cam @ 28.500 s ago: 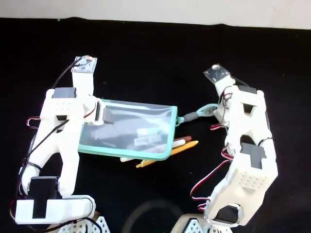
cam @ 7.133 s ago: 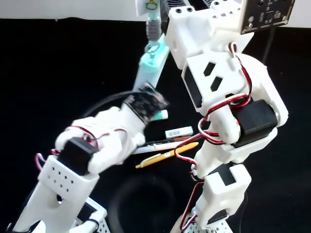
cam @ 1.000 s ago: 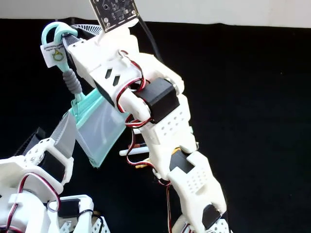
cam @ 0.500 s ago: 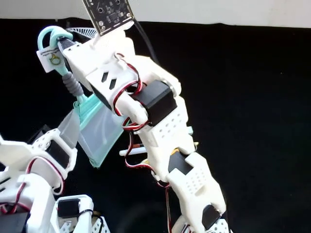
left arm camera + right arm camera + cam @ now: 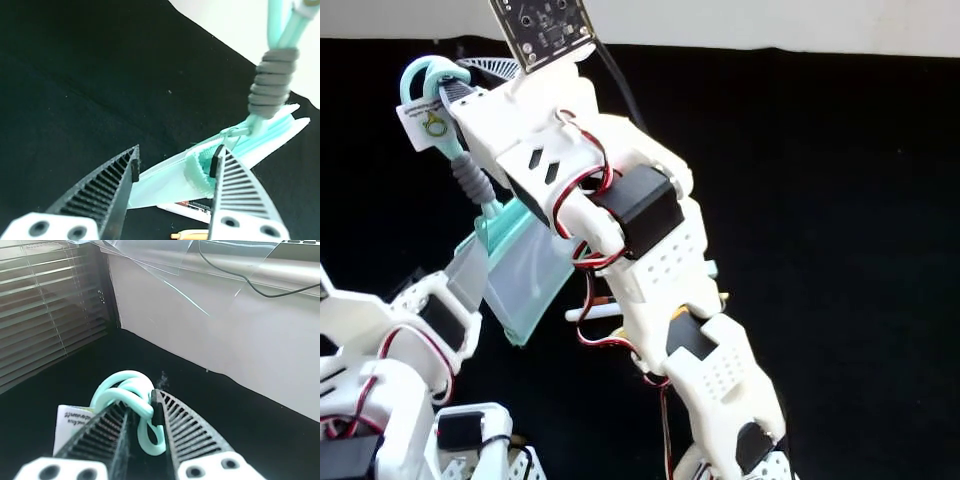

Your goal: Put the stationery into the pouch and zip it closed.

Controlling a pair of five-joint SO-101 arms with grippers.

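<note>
My right gripper [image 5: 142, 402] is shut on the teal strap loop [image 5: 125, 387] of the pouch and holds it high at the back left [image 5: 432, 82]. The see-through, teal-edged pouch [image 5: 520, 268] hangs slanted from the strap's grey coil [image 5: 472, 180]. My left gripper [image 5: 176, 160] is open, its fingers [image 5: 112, 187] on either side of the pouch's upper end [image 5: 200, 170], just below the coil [image 5: 272, 80]. In the high view it sits at the pouch's left edge [image 5: 468, 275]. Pens [image 5: 595, 312] lie on the table, mostly hidden behind the right arm.
A paper tag [image 5: 425, 115] hangs from the strap loop. A labelled white item [image 5: 187, 210] and an orange pen [image 5: 192, 234] lie on the black table under the pouch. The right arm [image 5: 660, 300] stretches across the middle of the table; black table lies open to the right.
Over the last second the right arm carried the strap loop a little left, then held still. The left arm shifted beside the pouch's left edge.
</note>
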